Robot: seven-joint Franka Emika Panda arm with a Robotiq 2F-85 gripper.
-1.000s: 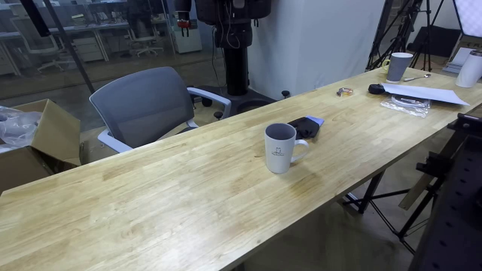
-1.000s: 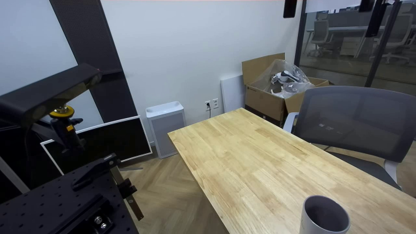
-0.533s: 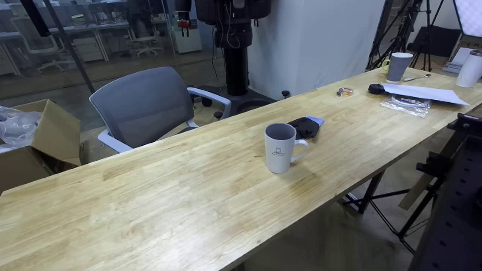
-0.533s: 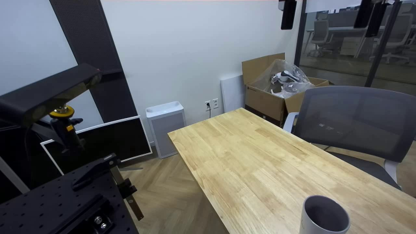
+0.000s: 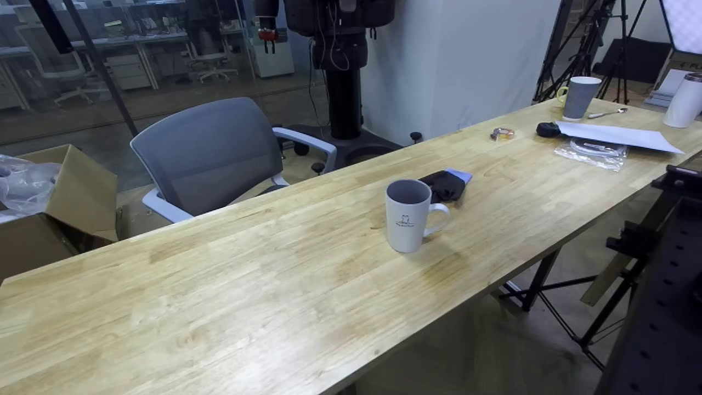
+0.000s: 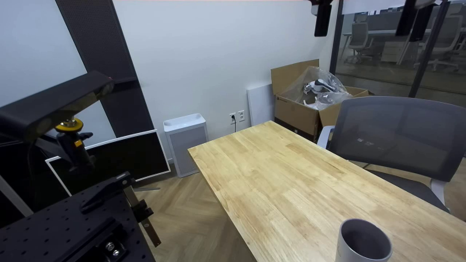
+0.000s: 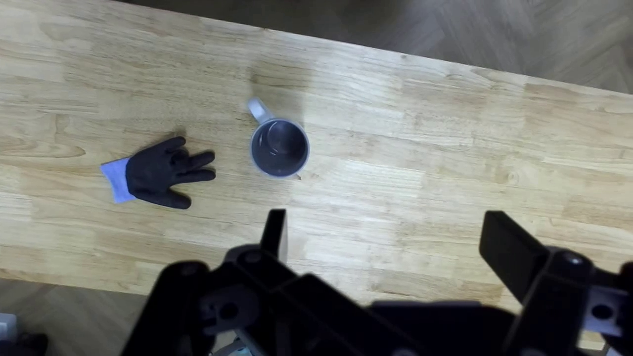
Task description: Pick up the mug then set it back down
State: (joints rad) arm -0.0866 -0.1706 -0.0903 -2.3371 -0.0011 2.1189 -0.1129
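**The mug [image 7: 279,146] stands upright on the surface [image 7: 445,148], my gripper [image 7: 385,217] released and spread wide**

Leftmost in my wrist view, a dark glove [image 7: 158,173] with a pale blue cuff lies flat, its fingertips pointing toward the mug but apart from it. Next comes the mug, seen from above: grey inside, handle turned to the upper left of the view. Below it and on to the right I have my two fingers [image 7: 512,252], far apart, wood grain showing between the tips; the mug stands clear of both.

In an exterior view, again from the left: a cardboard box [image 5: 82,192] with clear plastic in it, a grey mesh-backed chair [image 5: 214,153] by the edge of the surface, then the mug, white outside with a small printed figure, handle to the right. The glove lies just behind, partly hidden by it. Farther along come a small orange-tinted thing [image 5: 502,134] I cannot make out, a grey cup [image 5: 581,99] with a yellow handle, a clear bag [image 5: 595,156], a spoon [image 5: 607,113], a white sheet [image 5: 620,136] overlapping the bag, and a white tumbler [image 5: 683,101].

In an exterior view my fingers hang at the top edge, well above the surface.
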